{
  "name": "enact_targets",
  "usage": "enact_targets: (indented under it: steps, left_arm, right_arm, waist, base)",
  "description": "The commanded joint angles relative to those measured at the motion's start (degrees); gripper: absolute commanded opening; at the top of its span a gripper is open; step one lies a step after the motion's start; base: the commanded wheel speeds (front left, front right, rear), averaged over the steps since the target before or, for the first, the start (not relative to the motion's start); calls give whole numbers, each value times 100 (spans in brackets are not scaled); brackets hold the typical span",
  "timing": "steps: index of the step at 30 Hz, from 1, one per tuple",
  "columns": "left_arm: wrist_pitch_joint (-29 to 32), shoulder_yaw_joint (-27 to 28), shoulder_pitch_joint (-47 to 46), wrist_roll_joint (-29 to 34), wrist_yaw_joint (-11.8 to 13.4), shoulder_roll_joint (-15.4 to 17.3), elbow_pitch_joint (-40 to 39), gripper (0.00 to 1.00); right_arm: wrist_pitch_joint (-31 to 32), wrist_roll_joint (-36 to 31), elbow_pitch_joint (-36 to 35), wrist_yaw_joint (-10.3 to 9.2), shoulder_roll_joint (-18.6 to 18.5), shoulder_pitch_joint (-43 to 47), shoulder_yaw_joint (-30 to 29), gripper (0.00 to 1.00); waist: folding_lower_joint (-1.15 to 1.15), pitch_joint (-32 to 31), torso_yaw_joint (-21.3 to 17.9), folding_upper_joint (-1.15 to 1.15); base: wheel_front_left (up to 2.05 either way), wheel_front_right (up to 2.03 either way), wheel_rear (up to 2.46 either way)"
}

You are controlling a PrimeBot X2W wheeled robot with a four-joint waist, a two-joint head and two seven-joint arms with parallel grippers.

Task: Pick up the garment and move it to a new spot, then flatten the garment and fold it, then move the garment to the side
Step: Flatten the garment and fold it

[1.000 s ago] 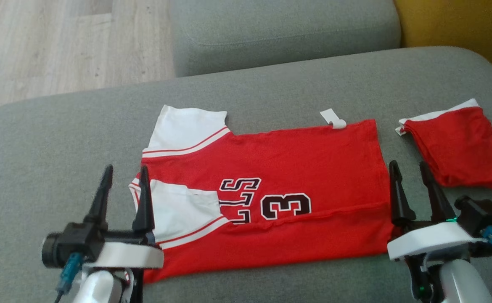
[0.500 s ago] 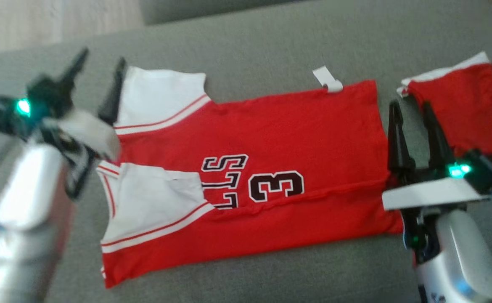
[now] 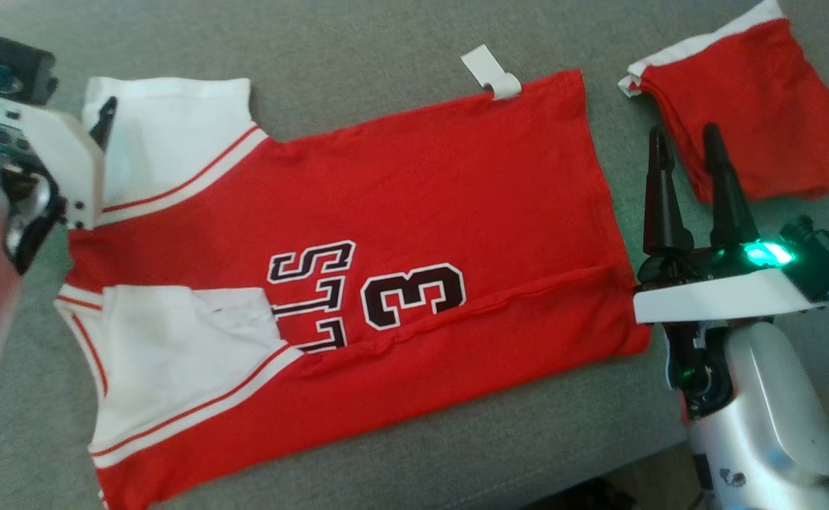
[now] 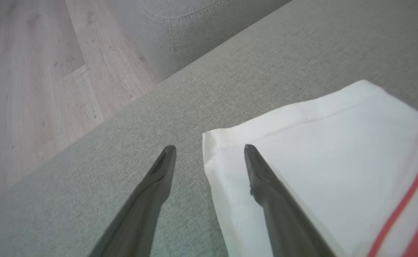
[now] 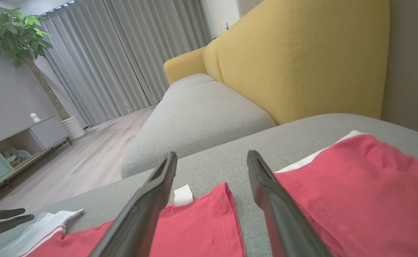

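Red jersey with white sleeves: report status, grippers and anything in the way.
Left gripper open over white sleeve corner. Right gripper open, empty, beside hem. Red-and-white jersey flat on grey sofa cushion, near edge folded over. Folded red cloth apart, right.

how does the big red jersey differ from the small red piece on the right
The jersey lies spread wide on the grey cushion; the small red piece is folded into a compact bundle. The jersey carries a black 3, lettering and white sleeves; the small red piece is plain with a white edge. Both are red and white and rest on that cushion.
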Motion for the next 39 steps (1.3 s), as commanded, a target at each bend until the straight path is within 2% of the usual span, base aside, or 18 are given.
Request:
enact_targets:
  steps: [1, 7, 13, 14, 16, 17, 23, 24, 25, 28, 29, 32, 39]
  left_arm:
    - [12, 135, -306, -51, 11, 327, -34, 100]
    - [103, -270, -536, -257, 11, 380, 381, 100]
    - [250, -739, -515, -802, 10, 402, 427, 100]
    - [301, -837, -488, -931, 10, 399, 387, 77]
    - [344, -985, -464, -1199, 10, 410, 278, 7]
    - [332, -1033, -463, -1330, 10, 418, 230, 0]
    - [26, -1188, -467, -1847, 10, 385, 46, 0]
    - [-277, -1240, -513, -1873, 10, 368, 2, 0]
    - [-277, -1240, -513, -1873, 10, 368, 2, 0]
    - [-799, -1290, -584, -1830, 10, 281, -26, 0]
    - [-1183, -1327, -613, -1762, 10, 207, -81, 0]
    - [-1754, -1284, -593, -1724, 13, 12, -204, 0]
    - [-2311, -1420, -296, -1640, 37, -210, -905, 0]
  right_arm:
    - [-64, 97, -178, -4, -30, -121, 162, 100]
    - [-101, 185, -219, -4, -30, -192, 225, 100]
    - [-113, 118, -159, -4, -30, -184, 203, 100]
    - [-114, 105, -140, -4, -30, -182, 183, 100]
    - [-115, 74, -102, -4, -30, -190, 129, 100]
    - [-116, 59, -88, -4, -30, -199, 104, 100]
    - [-42, -132, 14, -4, -30, -260, 68, 100]
    - [126, -359, 125, -4, -30, -308, -44, 100]
    - [126, -359, 125, -4, -30, -308, -44, 100]
    - [448, -697, 245, -4, -30, -444, -161, 100]
    - [708, -840, 330, -4, -30, -534, -249, 100]
    - [1200, -1133, 465, -4, -78, -661, -376, 100]
    - [2313, -1340, 962, -4, -899, -1062, -230, 100]
  waist:
    - [-1, 172, -133, 0]
    - [-1, 333, -243, 0]
    - [-1, 329, -244, 0]
    - [-1, 308, -232, 0]
    - [-1, 265, -196, 0]
    - [-1, 243, -176, 0]
    - [-1, 55, -27, 0]
    - [-1, -41, 62, 0]
    - [-1, -41, 62, 0]
    - [-1, -201, 252, 0]
    - [-1, -316, 412, 0]
    - [-1, -453, 708, 0]
    - [-1, -667, 1346, 0]
  base:
    - [0, 0, 0]
    - [0, 0, 0]
    - [0, 0, 0]
    - [0, 0, 0]
    - [0, 0, 0]
    - [0, 0, 0]
    - [0, 0, 0]
    - [0, 0, 0]
    - [0, 0, 0]
    - [0, 0, 0]
    - [0, 0, 0]
    - [0, 0, 0]
    - [0, 0, 0]
